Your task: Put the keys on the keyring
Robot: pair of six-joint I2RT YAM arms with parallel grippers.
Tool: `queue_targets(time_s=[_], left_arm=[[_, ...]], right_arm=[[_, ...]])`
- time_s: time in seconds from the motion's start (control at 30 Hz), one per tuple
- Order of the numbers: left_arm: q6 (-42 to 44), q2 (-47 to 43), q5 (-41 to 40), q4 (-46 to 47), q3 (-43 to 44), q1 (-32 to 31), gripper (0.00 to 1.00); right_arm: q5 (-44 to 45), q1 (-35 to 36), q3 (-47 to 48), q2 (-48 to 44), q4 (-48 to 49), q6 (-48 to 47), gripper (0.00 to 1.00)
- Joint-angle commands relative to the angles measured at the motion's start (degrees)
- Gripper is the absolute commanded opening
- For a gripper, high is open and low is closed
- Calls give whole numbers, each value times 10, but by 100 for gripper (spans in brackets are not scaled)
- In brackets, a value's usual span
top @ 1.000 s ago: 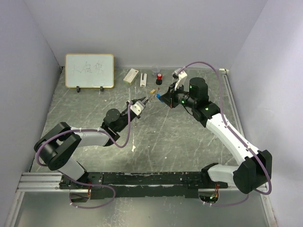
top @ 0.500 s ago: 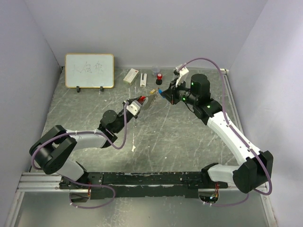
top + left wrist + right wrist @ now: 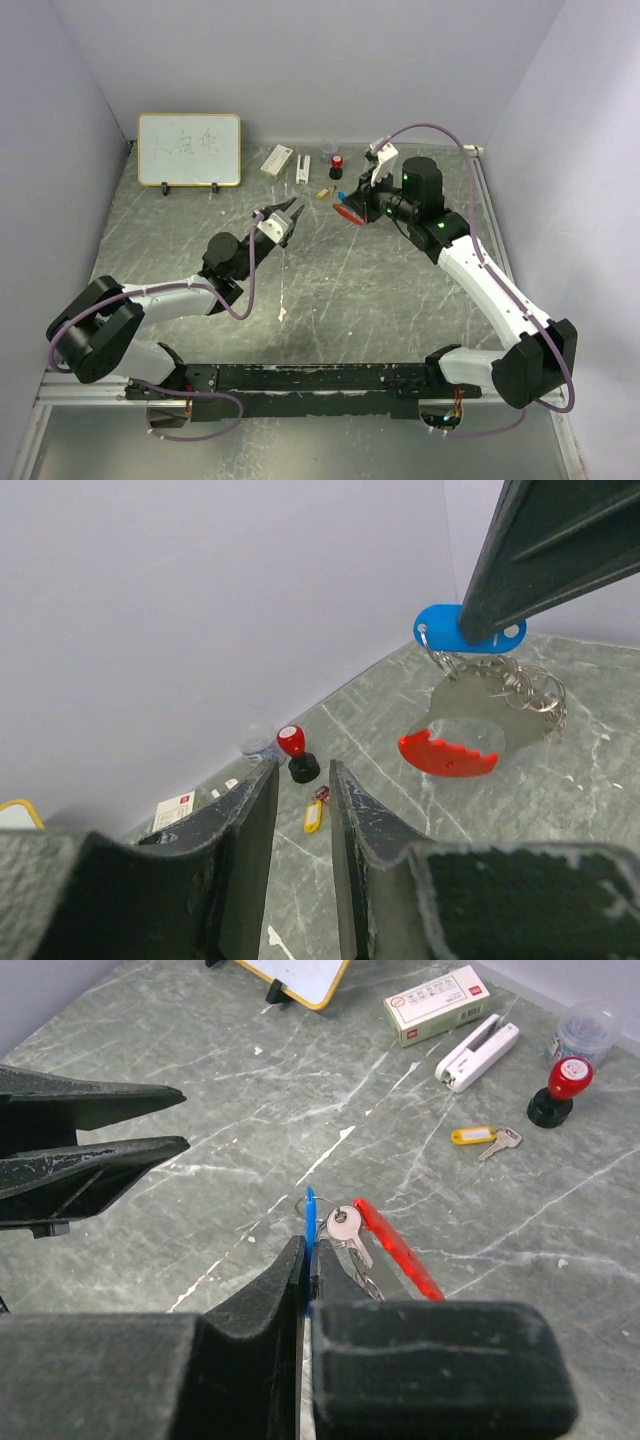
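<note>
Keyring (image 3: 447,758) hangs above the desk (image 3: 600,780) from the blue key (image 3: 445,630), clenched in the right end effector (image 3: 305,1260); left end effector (image 3: 300,775), slightly parted and seemingly empty, faces it from its left.

Stapler (image 3: 302,168), stamp (image 3: 336,163) and whiteboard (image 3: 189,149) crowd the far table (image 3: 380,290) edge.

Grey marbled table (image 3: 380,290) — whiteboard (image 3: 189,149), white box (image 3: 277,160), stapler (image 3: 302,168), red stamp (image 3: 336,166), yellow-tagged key (image 3: 322,193).

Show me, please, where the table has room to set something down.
Bare: in front of the whiteboard, left of the left gripper, and the middle between left arm and right arm. Crowded: the back, by white box, stapler, red stamp.
</note>
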Motion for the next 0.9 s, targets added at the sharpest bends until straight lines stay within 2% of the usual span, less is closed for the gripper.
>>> queue_targets(time_s=[0.0,0.5,0.87], left_arm=[[-8,4,28,-5,13,4,37],[33,23,56,-3,35,7,34],[33,26,80,-9,40,11,29]], right_arm=[[3,-2,5,-17,15,-13,0],[13,-2,-17,-43,33,-80,0],[64,-2,97,14,-149,-110,0]])
